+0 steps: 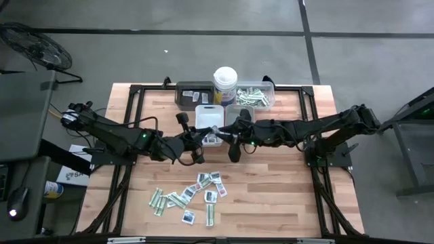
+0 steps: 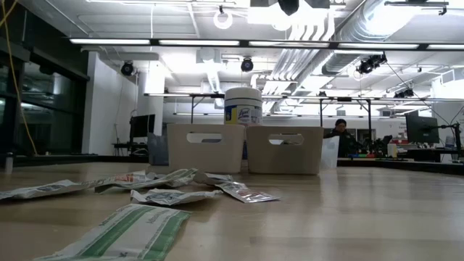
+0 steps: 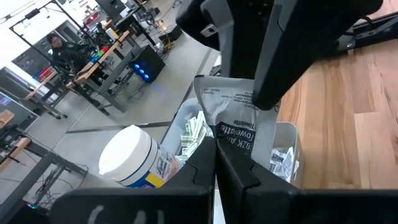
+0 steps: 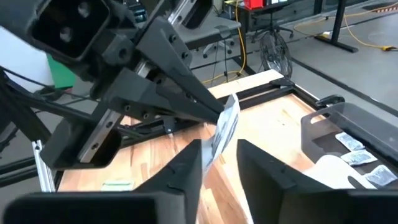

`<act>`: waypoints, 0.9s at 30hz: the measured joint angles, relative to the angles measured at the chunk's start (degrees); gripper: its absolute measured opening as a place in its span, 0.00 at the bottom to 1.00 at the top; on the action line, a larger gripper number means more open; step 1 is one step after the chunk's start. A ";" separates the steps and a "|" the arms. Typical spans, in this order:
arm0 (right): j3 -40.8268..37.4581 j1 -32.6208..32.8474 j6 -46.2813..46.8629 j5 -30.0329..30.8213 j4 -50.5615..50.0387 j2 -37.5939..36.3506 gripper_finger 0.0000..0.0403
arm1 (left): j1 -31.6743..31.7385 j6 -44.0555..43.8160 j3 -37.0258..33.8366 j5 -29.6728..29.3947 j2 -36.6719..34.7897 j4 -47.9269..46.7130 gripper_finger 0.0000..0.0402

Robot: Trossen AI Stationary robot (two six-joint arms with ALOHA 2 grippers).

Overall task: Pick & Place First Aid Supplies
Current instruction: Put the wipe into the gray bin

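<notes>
Midair, left claw (image 3: 214, 163) pinches flat crinkled white sachet (image 3: 233, 118); right claw (image 4: 219, 167) straddles it, fingers apart.

The table (image 1: 271, 190) is made of pale, matt wood planks. The sachet (image 3: 233, 115) is seen as crinkled, slightly glossy foil-paper. The canister (image 3: 134, 155) is formed of smooth white plastic.

canister (image 1: 224, 84) behind trays (image 1: 209, 116) | packets (image 1: 188, 198) before trays, on table (image 1: 285, 190)
</notes>
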 joint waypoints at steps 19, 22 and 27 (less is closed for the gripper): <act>0.00 -0.77 2.02 -3.67 -1.73 0.00 0.00 | 0.00 -0.18 0.02 0.00 -0.04 0.46 0.00; 0.00 -1.35 2.71 -4.00 -1.74 0.00 0.00 | 0.02 -0.20 0.02 -0.12 -0.04 0.42 0.00; 0.00 -2.24 2.88 -5.26 -1.73 0.00 0.00 | 0.02 -0.20 0.02 -0.33 -0.07 0.37 0.00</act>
